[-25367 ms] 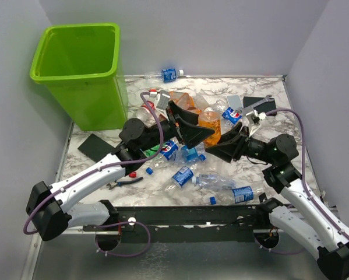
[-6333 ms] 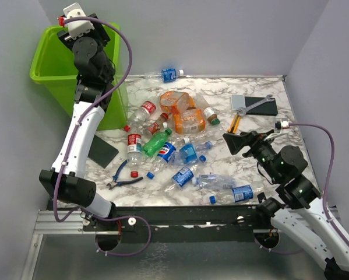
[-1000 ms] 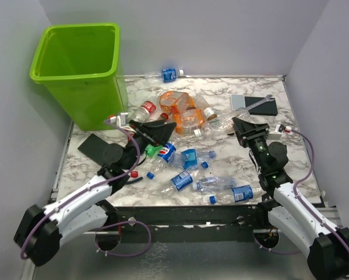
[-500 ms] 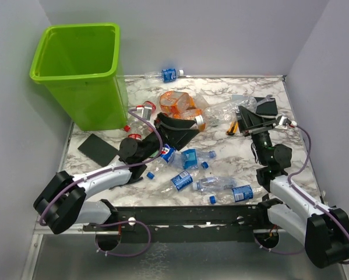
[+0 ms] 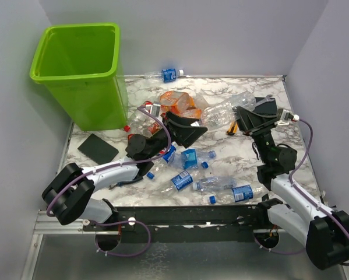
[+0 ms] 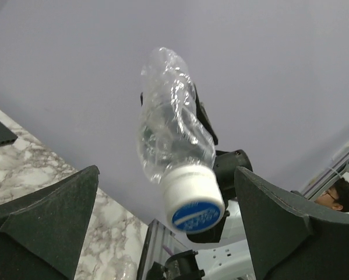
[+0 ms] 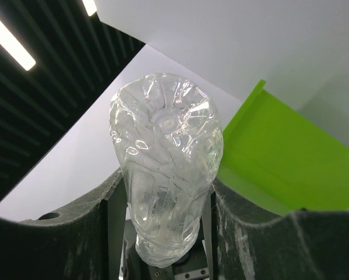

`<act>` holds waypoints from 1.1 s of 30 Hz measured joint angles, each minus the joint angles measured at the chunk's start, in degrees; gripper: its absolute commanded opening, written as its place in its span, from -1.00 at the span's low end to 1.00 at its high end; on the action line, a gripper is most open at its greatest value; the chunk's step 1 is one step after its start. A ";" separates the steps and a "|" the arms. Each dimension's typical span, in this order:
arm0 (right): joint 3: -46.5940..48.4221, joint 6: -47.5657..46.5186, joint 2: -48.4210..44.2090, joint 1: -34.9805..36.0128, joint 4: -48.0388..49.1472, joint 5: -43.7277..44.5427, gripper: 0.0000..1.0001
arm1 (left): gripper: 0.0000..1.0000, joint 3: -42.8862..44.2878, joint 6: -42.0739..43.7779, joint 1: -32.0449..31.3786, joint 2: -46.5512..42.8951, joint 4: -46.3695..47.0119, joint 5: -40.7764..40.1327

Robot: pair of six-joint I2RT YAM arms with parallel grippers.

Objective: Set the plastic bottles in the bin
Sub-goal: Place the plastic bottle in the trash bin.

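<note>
My right gripper [image 5: 245,115] is shut on a crumpled clear bottle [image 5: 225,111] and holds it above the table, cap end pointing left. In the right wrist view the bottle [image 7: 165,169] fills the space between the fingers of the gripper [image 7: 165,178]. My left gripper [image 5: 191,129] is open and empty, facing the bottle's white and blue cap [image 6: 191,201]. The cap shows between the wide-open fingers of the gripper [image 6: 165,192] without touching them. The lime-green bin [image 5: 98,99] stands at the back left and also shows in the right wrist view [image 7: 279,157].
Several bottles lie mid-table: orange ones [image 5: 177,102], blue-labelled ones [image 5: 183,178], a red-labelled one [image 5: 140,115] and one by the back wall [image 5: 168,74]. Black pads lie at the left [image 5: 95,149] and right [image 5: 268,108]. A person [image 6: 337,198] is beyond the table.
My right gripper has lifted the clear bottle off the table and turned it leftward. My left gripper has moved down a little and faces the bottle's cap, staying open.
</note>
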 measured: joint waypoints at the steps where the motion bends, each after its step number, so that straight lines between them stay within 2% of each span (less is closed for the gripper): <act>1: 0.00 -0.28 -0.15 0.00 0.04 -0.48 -0.48 | 0.95 0.76 -0.13 -0.02 0.17 0.00 -0.04; 8: -1.18 -1.77 -1.73 0.00 -0.22 -2.62 -0.48 | 0.52 4.31 -1.88 -0.11 0.59 0.09 -0.26; 12: -2.05 -2.32 -2.45 0.00 -0.52 -3.15 -0.48 | 0.62 5.14 -2.32 -0.79 1.68 0.07 0.52; 21: -2.12 -3.80 -3.17 0.00 -1.31 -3.63 -0.49 | 0.66 5.16 -3.52 -1.40 3.85 0.00 4.28; 23: -2.32 -4.20 -3.87 0.00 -1.29 -3.56 -0.49 | 0.54 5.14 -3.52 -1.42 3.82 0.02 4.44; 31: -2.36 -5.11 -4.35 0.00 -0.87 -3.69 -0.47 | -0.27 5.05 -3.54 -1.42 3.82 -0.37 4.46; 32: -2.36 -5.29 -4.33 0.00 -0.85 -3.72 -0.38 | -0.37 5.05 -3.63 -1.42 3.80 -0.37 4.46; 33: -2.36 -5.42 -4.37 0.00 -0.98 -3.91 -0.13 | -0.47 5.05 -3.50 -1.40 3.82 -0.37 4.44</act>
